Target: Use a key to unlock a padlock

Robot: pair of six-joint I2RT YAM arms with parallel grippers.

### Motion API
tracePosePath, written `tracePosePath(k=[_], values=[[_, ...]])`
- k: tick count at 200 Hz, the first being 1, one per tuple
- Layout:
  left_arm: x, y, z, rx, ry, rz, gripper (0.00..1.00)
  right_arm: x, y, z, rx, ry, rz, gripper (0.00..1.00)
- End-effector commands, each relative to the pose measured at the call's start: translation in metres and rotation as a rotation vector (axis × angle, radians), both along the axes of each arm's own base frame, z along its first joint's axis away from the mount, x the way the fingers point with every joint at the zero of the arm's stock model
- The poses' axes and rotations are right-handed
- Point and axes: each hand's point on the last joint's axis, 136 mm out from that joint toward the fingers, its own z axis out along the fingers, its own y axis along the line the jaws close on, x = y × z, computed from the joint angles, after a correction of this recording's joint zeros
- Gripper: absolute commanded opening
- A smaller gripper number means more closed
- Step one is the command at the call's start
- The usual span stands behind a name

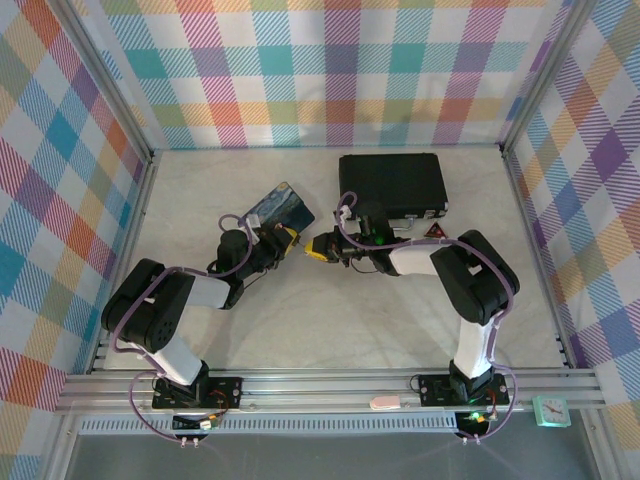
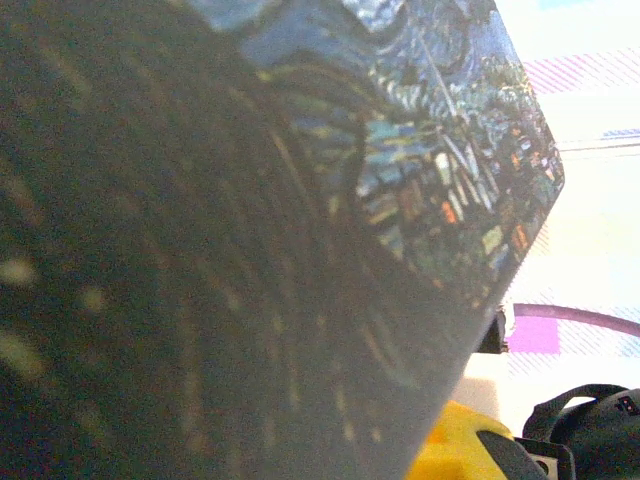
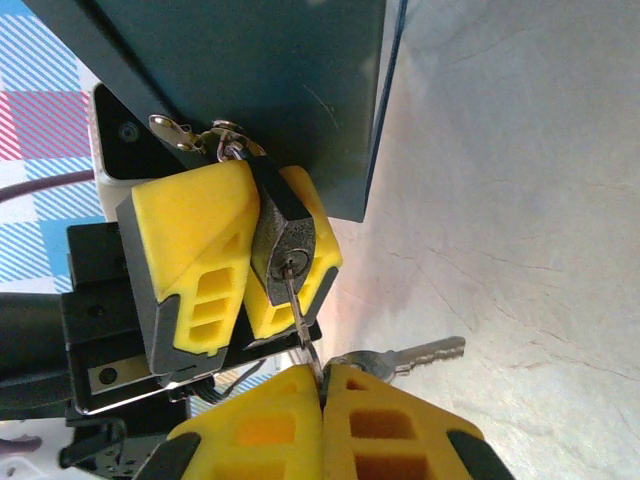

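In the right wrist view the small dark padlock (image 3: 286,238) is pinched between the yellow fingers (image 3: 195,255) of my left gripper (image 3: 262,262), keyhole facing the camera. Its silvery shackle (image 3: 232,148) reaches up to the edge of the blue painted tin (image 3: 260,80). The thin silvery key (image 3: 298,305) stands with its tip in the keyhole. My right gripper (image 3: 322,385) is shut on the key's head. From above, both grippers meet just below the tin (image 1: 280,208), the left gripper (image 1: 287,238) facing the right gripper (image 1: 318,246).
A second key (image 3: 425,352) hangs off the ring beside my right fingers, over the pale table (image 3: 520,200). A large black case (image 1: 393,183) lies behind the right arm. The tin's painted lid (image 2: 440,170) looms close in the left wrist view. Plaid walls enclose the table.
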Motion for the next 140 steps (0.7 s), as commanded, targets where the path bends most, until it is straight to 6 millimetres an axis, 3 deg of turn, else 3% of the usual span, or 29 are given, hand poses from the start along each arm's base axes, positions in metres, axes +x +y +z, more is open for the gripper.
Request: tracePosePath(k=[1, 70, 140], values=[[-0.02, -0.031, 0.019, -0.042, -0.018, -0.168, 0.0, 0.008, 0.01, 0.036, -0.004, -0.204, 0.04, 0.0], [-0.037, -0.037, 0.026, -0.008, -0.011, -0.265, 0.0, 0.026, 0.005, 0.031, -0.146, -0.363, 0.033, 0.0], [-0.047, -0.033, 0.032, 0.105, -0.043, -0.292, 0.0, 0.045, 0.008, 0.036, 0.038, -0.089, -0.137, 0.0]])
